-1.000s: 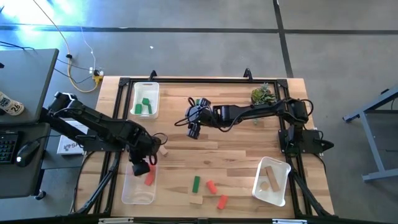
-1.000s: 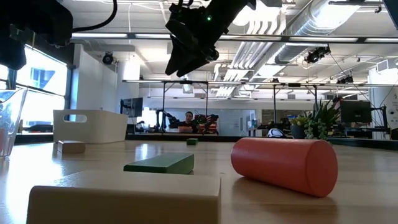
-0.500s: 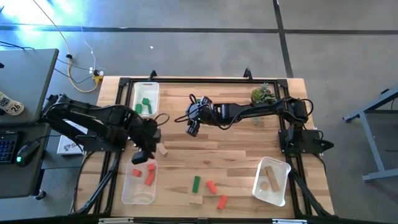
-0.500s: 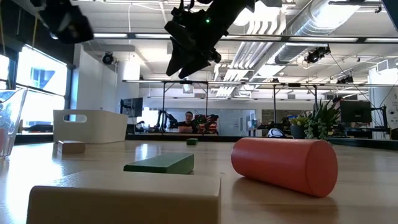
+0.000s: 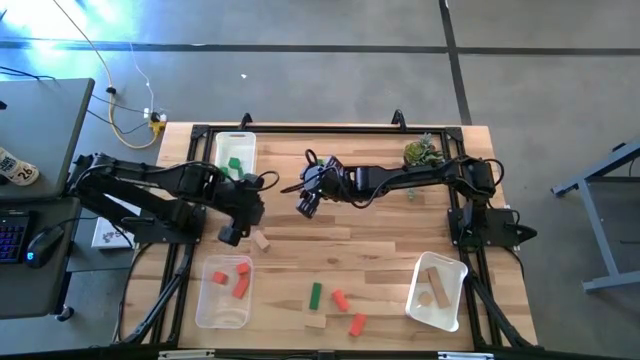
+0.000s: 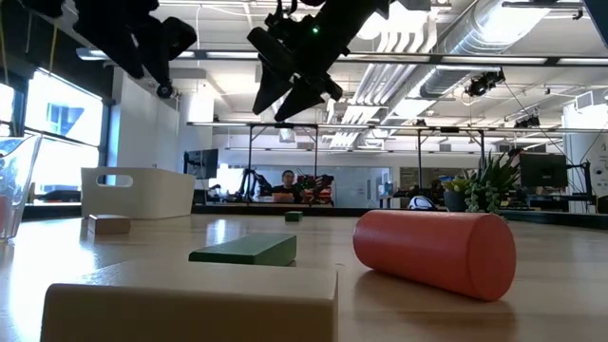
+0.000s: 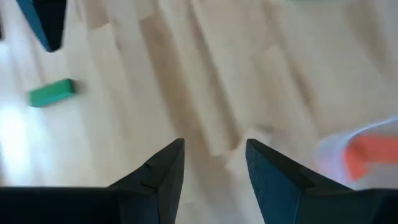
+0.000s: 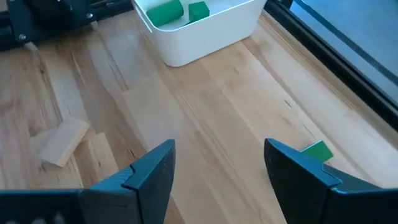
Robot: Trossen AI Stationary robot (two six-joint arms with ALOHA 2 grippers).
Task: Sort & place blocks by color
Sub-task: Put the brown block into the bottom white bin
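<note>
My left gripper (image 5: 232,236) hangs open and empty above the table, just left of a tan block (image 5: 262,240) lying flat on the wood. Three red blocks (image 5: 240,285) lie in the clear near-left tray (image 5: 222,318). Near the table's middle and toward the far edge, my right gripper (image 5: 305,206) hovers open and empty, beyond it a small green block (image 8: 317,151) on the table. Green blocks (image 5: 235,166) sit in the white far-left tray (image 5: 222,146). A green block (image 5: 316,295), two red blocks (image 5: 340,300) and a tan block (image 5: 316,322) lie near the front edge.
A white tray (image 5: 458,300) at the near right holds tan blocks. A small green plant (image 5: 422,153) stands at the far right. Black frame rails run along the table's edges. Bare wood lies between the two grippers and the front blocks.
My left gripper has risen from over the near-left tray and moved toward the table's far edge and a little right, rolling about its own line as it went; all three red blocks in the tray now show. My right gripper has rolled slightly in place.
</note>
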